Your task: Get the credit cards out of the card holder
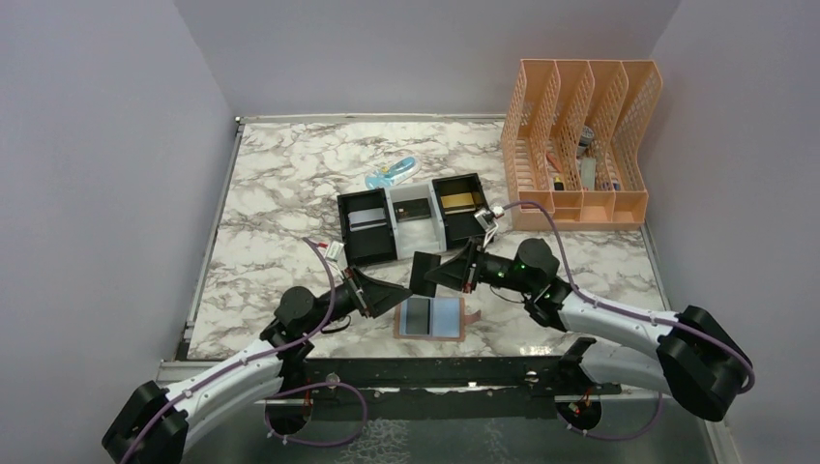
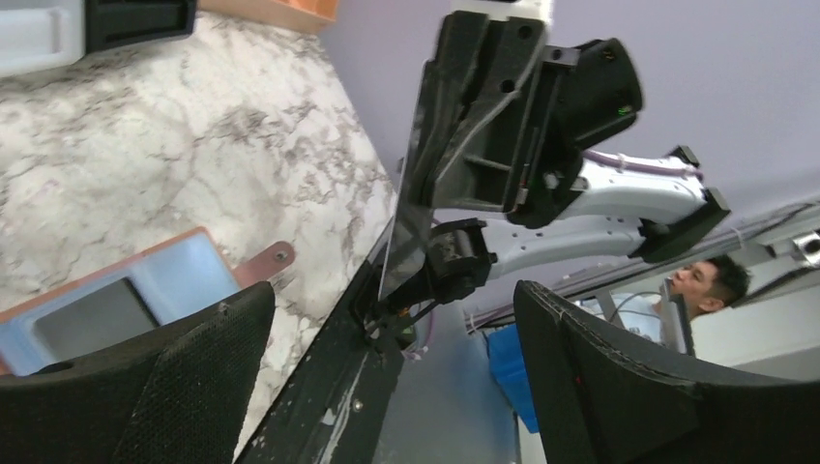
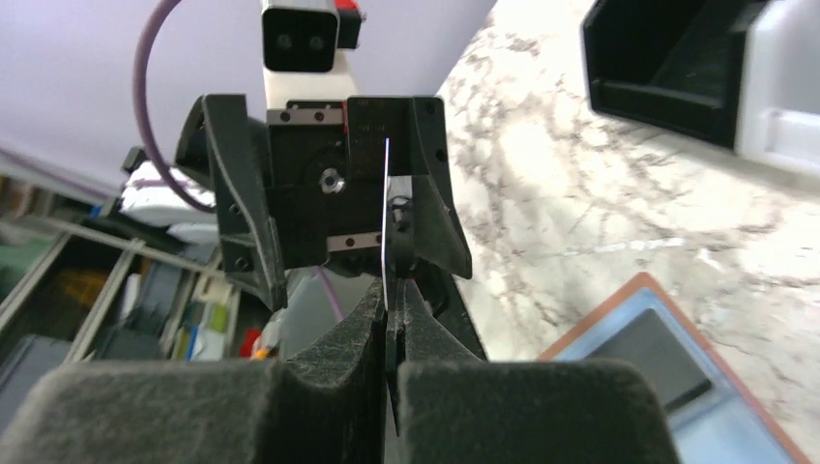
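A dark credit card [image 2: 418,174] is pinched edge-on by the closed right fingers [image 3: 338,362] just beyond the open card holder [image 1: 432,317] on the desk [image 1: 280,193], left fingers [image 2: 193,377] spread empty; withdrawal is best made slowly, grip firm.

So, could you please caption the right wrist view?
Right fingers pinch a dark card edge-on, facing the open left fingers.

1. Plain pale lilac-grey walls [image 1: 97,145] close the space on the left, back and right.
2. A white tabletop with grey marble veining [image 1: 280,184] fills the middle, and a black metal rail [image 1: 425,372] runs along its near edge.
3. A peach-orange plastic lattice file rack [image 1: 580,145] stands at the table's far right corner.
4. Beyond the table, the left wrist view shows a blue bin [image 2: 508,372] and a dark-haired person [image 2: 711,280].
5. The right wrist view shows blurred, cluttered shelving [image 3: 97,300].
6. The light is soft and even.
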Robot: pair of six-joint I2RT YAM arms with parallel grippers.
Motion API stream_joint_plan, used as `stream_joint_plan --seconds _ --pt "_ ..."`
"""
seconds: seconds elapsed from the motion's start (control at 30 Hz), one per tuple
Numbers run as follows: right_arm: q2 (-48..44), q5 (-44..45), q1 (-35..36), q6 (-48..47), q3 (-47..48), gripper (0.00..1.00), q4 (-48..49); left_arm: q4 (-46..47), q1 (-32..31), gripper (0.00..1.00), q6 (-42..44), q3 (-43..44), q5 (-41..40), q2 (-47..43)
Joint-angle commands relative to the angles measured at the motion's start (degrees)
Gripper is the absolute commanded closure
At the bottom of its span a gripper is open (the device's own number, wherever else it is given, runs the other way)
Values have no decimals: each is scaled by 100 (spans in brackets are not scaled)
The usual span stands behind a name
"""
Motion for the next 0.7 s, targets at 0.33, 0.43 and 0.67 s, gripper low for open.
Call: stream_joint_plan --seconds 0.33,0.43,0.67 --pt "-1247 3015 -18 -2132 105 99 -3218 -6714 -3 1 1872 2222 -2548 -949" --pt "-1137 3143 -18 -2520 237 99 -3469 -7593 -6 1 2055 2856 -3187 -908" --pt "-975 3079 -20 -3317 649 99 -3606 -8414 -6 1 2908 4151 -4169 -252"
